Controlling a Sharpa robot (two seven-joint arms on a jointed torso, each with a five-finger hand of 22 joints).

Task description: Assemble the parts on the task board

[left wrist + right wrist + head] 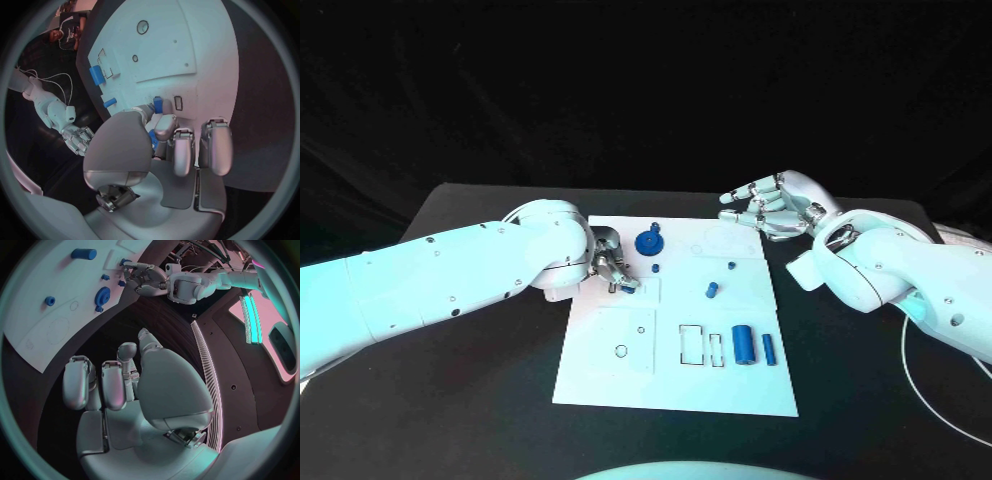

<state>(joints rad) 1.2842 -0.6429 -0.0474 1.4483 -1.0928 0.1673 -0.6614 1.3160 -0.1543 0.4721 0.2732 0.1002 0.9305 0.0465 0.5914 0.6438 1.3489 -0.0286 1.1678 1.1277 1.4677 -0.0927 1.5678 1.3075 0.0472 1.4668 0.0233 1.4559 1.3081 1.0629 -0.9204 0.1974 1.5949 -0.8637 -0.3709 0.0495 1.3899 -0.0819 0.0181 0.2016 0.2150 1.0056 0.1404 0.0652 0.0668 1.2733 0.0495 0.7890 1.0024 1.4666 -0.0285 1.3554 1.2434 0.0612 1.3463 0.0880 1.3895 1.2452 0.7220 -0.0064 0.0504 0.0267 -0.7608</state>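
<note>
Left hand [607,262]: we see it pinching a small blue part [157,106] over the task board [678,375], likely poised for insertion
Right hand [773,203]: holds nothing, fingers loosely apart; hovers beyond the board's far corner
Blue gear [649,241]: just beside the left hand

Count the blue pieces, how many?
8: gear, a small piece touching it, and peg near the left hand, which pinches a piece; two small in the middle; two cylinders nearer the robot. More may hide.

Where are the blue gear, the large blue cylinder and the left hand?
blue gear [649,242], head view, on its toothed disc.
large blue cylinder [743,345], head view, middle of its body.
left hand [610,262], head view, on the fingers over the board's left side.
</note>
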